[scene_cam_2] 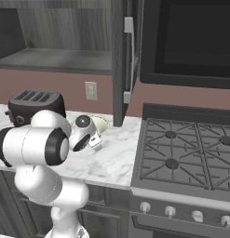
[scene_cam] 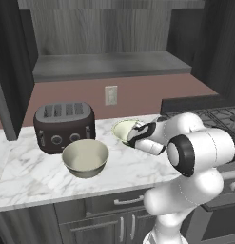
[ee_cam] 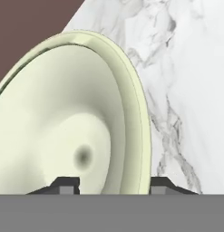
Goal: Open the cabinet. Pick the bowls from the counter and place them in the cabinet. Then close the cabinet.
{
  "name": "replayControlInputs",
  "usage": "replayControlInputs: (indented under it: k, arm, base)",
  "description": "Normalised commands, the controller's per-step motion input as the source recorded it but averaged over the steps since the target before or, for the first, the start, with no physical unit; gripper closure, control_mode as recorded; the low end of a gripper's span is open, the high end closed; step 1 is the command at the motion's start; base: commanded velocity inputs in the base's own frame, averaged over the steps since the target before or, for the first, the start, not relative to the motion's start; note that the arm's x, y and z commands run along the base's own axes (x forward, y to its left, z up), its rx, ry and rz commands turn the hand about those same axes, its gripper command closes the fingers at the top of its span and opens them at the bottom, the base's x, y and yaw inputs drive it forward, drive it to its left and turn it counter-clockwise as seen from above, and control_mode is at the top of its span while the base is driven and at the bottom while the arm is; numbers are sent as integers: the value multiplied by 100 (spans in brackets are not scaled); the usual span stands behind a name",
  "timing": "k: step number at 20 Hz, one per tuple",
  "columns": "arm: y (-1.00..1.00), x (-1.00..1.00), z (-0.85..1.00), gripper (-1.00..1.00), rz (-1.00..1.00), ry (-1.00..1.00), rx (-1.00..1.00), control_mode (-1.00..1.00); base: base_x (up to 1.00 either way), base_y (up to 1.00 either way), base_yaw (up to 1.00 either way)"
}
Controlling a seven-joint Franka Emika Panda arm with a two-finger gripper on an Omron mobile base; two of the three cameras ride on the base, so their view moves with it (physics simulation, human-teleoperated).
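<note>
The smaller whitish bowl (scene_cam: 122, 129) (scene_cam_2: 101, 124) (ee_cam: 72, 127) sits tilted on the white marble counter (scene_cam: 24, 171) (scene_cam_2: 111, 158), right of the toaster. My gripper (scene_cam: 130, 137) (ee_cam: 114, 183) straddles its rim, one fingertip (ee_cam: 68, 185) inside the bowl and the other outside. The jaws stand partly closed, and I cannot tell whether they press the rim. The larger beige-grey bowl (scene_cam: 85, 158) rests upright in front of the toaster. Above, the cabinet (scene_cam: 109, 66) (scene_cam_2: 60, 58) stands open, its shelf bare.
A dark toaster (scene_cam: 64, 126) (scene_cam_2: 36, 106) stands at the back of the counter. The cabinet's open right door (scene_cam_2: 129, 60) juts out edge-on above the counter's right end. The black gas stove (scene_cam_2: 186, 153) lies to the right, and a wall outlet (scene_cam: 111, 95) is behind.
</note>
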Motion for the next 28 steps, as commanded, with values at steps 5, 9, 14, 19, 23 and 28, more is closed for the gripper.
replayControlInputs:
  k: [5, 9, 14, 19, 23, 28]
  arm:
    - [22, 3, -13, 100, 0, 0, 0, -100]
    - [20, 8, -13, 100, 0, 0, 0, -100]
    - [-10, -11, 2, 100, -9, -5, 6, -100]
    - [-61, -60, 25, 100, -26, -19, 23, -100]
    - [-49, -74, 47, 100, -31, -12, 27, -100]
    - [-13, -61, 50, 100, -33, -7, 15, -100]
  base:
    - [0, 0, 0]
    - [0, 0, 0]
    - [0, 0, 0]
    - [0, 0, 0]
    - [0, 0, 0]
    - [0, 0, 0]
